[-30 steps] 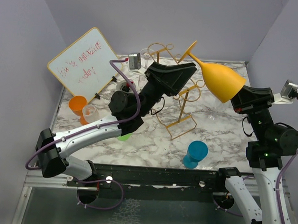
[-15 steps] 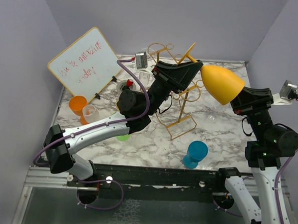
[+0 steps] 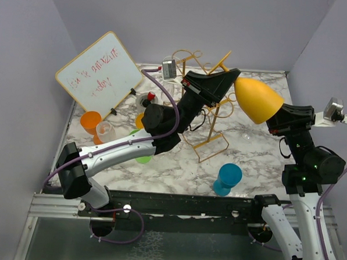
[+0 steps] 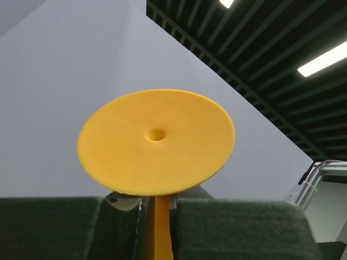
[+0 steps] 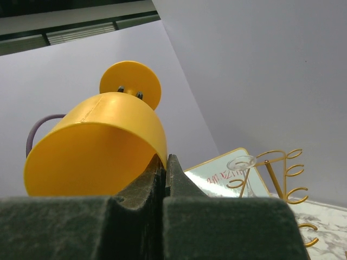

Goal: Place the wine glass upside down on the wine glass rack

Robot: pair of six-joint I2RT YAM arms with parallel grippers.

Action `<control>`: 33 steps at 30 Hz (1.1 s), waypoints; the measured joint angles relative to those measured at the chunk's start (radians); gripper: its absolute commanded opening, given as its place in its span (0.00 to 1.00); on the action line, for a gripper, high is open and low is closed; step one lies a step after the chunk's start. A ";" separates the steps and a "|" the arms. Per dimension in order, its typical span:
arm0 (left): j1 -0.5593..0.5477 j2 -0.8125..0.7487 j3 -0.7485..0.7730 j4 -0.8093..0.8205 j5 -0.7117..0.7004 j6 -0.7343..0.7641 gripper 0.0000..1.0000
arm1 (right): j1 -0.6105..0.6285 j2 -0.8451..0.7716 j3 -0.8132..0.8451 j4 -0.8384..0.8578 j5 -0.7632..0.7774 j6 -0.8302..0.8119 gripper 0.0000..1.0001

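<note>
A marbled surface (image 3: 171, 165) is enclosed by pale lilac walls (image 3: 167, 25). The yellow wine glass (image 3: 256, 99) is held in the air above the gold wine glass rack (image 3: 210, 135) and is steeply tilted. Its stem is pinched just under the foot by the left claw (image 3: 230, 75). The wall of its bowl is clamped at the rim by the right claw (image 3: 276, 115).

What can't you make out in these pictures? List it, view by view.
Top view: wine glass stem, behind the left claw; much of the wine glass rack, behind that arm.
Top view: whiteboard writing, too small.
Left wrist: bowl, hidden by the foot; whether the pads fully clamp the stem.
</note>
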 measured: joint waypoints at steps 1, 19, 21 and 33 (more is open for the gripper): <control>-0.001 0.000 0.000 0.003 0.000 -0.002 0.00 | 0.000 0.000 -0.002 0.001 0.000 -0.001 0.01; 0.019 -0.072 0.109 -0.216 0.001 0.284 0.00 | 0.000 -0.051 0.000 -0.151 0.065 -0.043 0.44; 0.045 -0.072 0.176 -0.287 0.002 0.313 0.00 | 0.000 -0.053 0.000 -0.170 0.082 -0.052 0.44; 0.352 -0.069 0.399 -0.787 0.089 0.371 0.00 | 0.000 -0.067 0.002 -0.261 0.143 -0.099 0.44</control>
